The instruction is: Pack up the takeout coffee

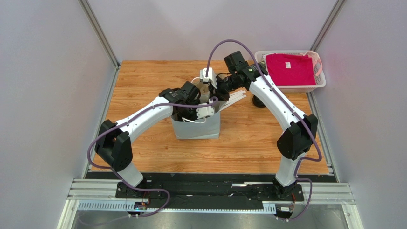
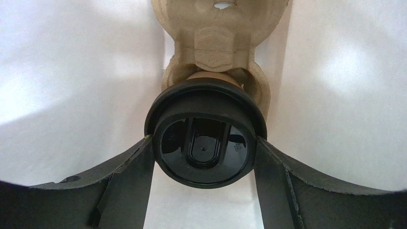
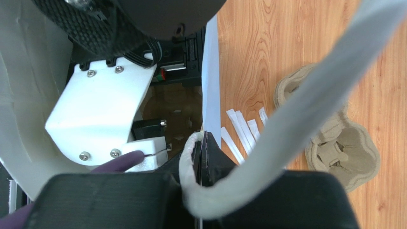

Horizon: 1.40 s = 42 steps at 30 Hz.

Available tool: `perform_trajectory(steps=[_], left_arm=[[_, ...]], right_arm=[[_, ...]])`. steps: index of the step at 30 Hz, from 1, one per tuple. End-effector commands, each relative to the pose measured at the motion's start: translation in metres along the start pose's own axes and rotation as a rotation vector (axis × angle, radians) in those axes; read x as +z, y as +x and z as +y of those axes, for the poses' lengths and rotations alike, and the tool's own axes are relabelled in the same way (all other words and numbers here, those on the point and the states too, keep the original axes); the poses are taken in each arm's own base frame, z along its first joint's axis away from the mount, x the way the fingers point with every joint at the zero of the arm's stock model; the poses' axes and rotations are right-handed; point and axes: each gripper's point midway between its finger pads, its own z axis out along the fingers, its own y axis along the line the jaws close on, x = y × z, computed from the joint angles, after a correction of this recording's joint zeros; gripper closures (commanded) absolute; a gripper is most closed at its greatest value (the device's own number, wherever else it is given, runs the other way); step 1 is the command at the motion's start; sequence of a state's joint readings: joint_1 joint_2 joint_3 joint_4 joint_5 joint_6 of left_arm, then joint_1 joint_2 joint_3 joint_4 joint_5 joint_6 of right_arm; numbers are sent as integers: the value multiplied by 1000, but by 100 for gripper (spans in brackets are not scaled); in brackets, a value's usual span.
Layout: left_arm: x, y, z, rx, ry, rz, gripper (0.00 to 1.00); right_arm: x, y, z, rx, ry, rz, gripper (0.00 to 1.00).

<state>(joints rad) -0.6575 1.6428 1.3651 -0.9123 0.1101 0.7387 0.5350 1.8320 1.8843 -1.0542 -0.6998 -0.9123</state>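
Left pincer [image 2: 204,145] clamps the black-lidded takeout coffee [image 2: 205,114] between its fingers, down inside the white bag [image 2: 71,95], with a pulp carrier [image 2: 217,43] just beyond. Right pincer [image 3: 201,155] is pinched narrow on the bag's rim, its rope handle [image 3: 305,105] looping alongside.

text: none legible | takeout coffee [image 2: 205,138] lid: small embossed triangle sign [image 2: 237,148], contents unreadable
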Motion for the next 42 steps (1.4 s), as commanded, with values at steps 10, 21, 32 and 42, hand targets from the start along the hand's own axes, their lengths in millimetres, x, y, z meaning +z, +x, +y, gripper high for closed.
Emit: perform_trajectory(steps=[10, 21, 32, 42], left_arm=[[-49, -32, 8, 11, -95, -163, 34], [-50, -33, 8, 3, -96, -159, 7], [-66, -44, 7, 43, -122, -206, 4], [-86, -55, 4, 60, -136, -273, 3]], right_arm=[[-2, 12, 16, 35, -60, 49, 100], [-4, 15, 17, 26, -54, 54, 100], [-3, 16, 16, 16, -47, 57, 100], [-4, 17, 15, 13, -39, 62, 100]])
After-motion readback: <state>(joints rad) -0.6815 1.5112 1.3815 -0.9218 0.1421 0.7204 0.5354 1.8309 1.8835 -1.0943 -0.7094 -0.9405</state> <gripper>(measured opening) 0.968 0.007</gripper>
